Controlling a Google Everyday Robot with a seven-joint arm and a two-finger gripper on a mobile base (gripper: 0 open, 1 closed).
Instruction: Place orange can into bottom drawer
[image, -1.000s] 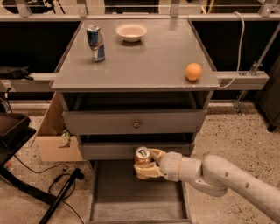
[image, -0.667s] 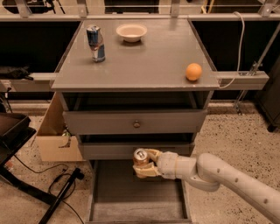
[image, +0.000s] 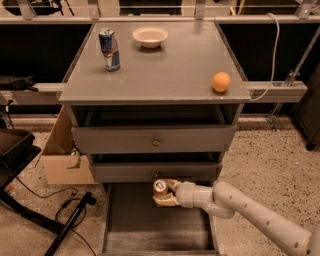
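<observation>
The orange can (image: 160, 190) is upright in my gripper (image: 165, 194), which is shut on it. I hold it above the back part of the open bottom drawer (image: 150, 235), just in front of the middle drawer's face. Only the can's silver top and a little of its side show; the rest is behind the fingers. My pale arm (image: 250, 215) reaches in from the lower right.
A slim blue-and-silver can (image: 109, 49), a white bowl (image: 150, 36) and an orange ball (image: 221, 82) stand on the cabinet top. Two knobbed drawers (image: 155, 140) are above the gripper. A cardboard box (image: 62, 160) and cables lie on the floor at left.
The gripper with the can has moved down over the open drawer. Nothing else has moved.
</observation>
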